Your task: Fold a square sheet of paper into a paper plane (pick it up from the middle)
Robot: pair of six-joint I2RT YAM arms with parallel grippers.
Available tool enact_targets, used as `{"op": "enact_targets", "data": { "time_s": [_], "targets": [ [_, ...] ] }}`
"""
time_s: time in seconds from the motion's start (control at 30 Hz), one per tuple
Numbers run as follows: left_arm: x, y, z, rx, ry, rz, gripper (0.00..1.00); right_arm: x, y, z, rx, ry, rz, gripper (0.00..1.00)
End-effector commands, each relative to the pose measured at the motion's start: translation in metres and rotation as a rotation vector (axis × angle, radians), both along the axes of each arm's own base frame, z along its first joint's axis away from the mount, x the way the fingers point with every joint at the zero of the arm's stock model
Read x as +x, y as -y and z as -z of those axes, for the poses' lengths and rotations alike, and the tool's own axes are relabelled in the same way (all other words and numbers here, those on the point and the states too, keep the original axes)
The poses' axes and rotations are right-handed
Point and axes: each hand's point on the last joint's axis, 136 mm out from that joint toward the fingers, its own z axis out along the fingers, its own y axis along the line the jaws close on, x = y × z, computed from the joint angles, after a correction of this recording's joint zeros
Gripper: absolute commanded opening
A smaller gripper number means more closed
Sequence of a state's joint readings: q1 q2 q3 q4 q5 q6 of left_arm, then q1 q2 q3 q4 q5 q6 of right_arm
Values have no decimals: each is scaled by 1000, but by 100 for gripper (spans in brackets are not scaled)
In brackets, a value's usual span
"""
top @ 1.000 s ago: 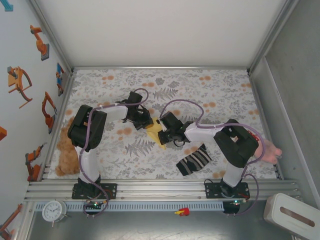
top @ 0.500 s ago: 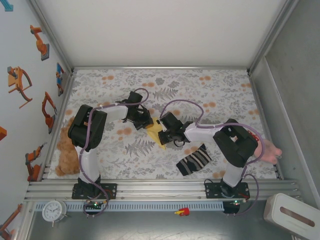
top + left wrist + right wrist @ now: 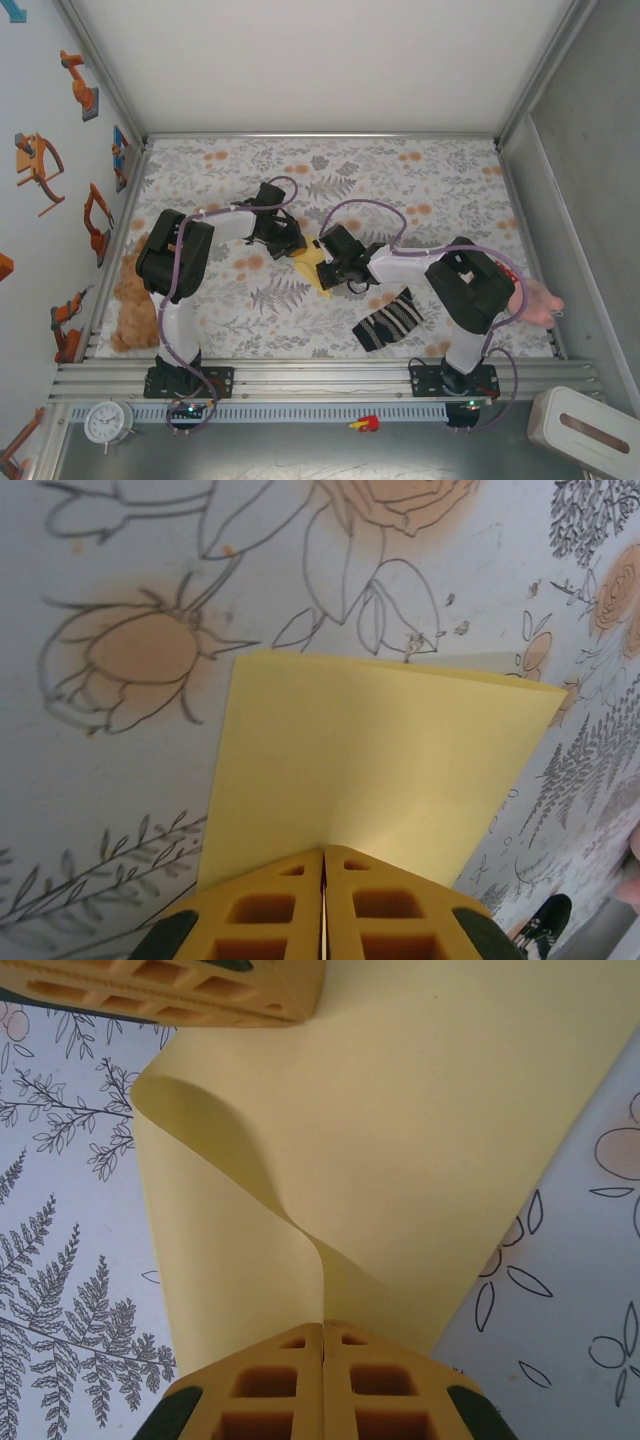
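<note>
Left wrist view: the left gripper (image 3: 323,865) has its yellow fingers (image 3: 262,912) meeting along a thin line, resting on top of the square sheet of paper (image 3: 380,750). The pale-yellow paper runs away from them as a smooth panel. The edge of a second layer shows just behind its far edge, so the paper is doubled over there. It rests on the floral table cover (image 3: 120,570), which surrounds it on the left, far and right sides.

Right wrist view: the right gripper (image 3: 322,1332) also has its fingers pressed together, pinching a raised ridge of the sheet. The paper curls up off the table and into the seam between the pads. Beyond the pinch the sheet spreads out flat, and at its far left corner a yellow finger of the left gripper sits on it.

Top external view: both grippers meet over the middle of the table, the left one on the far left of the paper and the right one on its near right. The yellow sheet lies between and under them, touching both. A black-and-white striped sock (image 3: 389,320) lies near and to the right of the paper, apart from it, beside the right arm. A brown teddy bear (image 3: 125,300) lies at the table's left edge, by the left arm.
</note>
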State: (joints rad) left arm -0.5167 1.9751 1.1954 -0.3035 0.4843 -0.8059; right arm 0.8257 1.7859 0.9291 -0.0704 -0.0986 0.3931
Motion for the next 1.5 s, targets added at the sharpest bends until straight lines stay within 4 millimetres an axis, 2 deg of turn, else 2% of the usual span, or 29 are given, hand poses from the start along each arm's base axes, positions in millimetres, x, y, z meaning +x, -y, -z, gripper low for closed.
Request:
{"op": "enact_targets", "data": {
  "time_s": [0.0,0.03,0.1,0.27,0.4,0.57,0.8,1.03,1.3,1.47],
  "targets": [
    [9,-5,-35,-20,69,-46,17,2,7,9,-41,-11,15,0],
    [12,-5,-45,-48,94,-69,22,2,6,9,-38,-14,15,0],
    [11,-7,-54,-83,116,-113,25,1,5,9,-33,-16,14,0],
    [-5,-13,-62,-131,129,-174,26,0,4,10,-28,-23,10,0],
    [-21,-5,-66,-187,132,-197,22,0,5,10,-30,-22,12,0],
    [-38,8,-57,-227,106,-212,13,0,5,10,-30,-24,13,0],
    [-47,19,-37,-178,52,-209,9,0,5,11,-32,-26,17,0],
    [-58,18,-19,-97,10,-205,8,0,6,12,-36,-30,20,0],
    [-60,18,-11,-82,-6,-202,8,0,6,14,-40,-34,23,0],
    [-64,9,-5,-41,-17,-216,8,0,6,14,-39,-36,25,0]
  ]
}}
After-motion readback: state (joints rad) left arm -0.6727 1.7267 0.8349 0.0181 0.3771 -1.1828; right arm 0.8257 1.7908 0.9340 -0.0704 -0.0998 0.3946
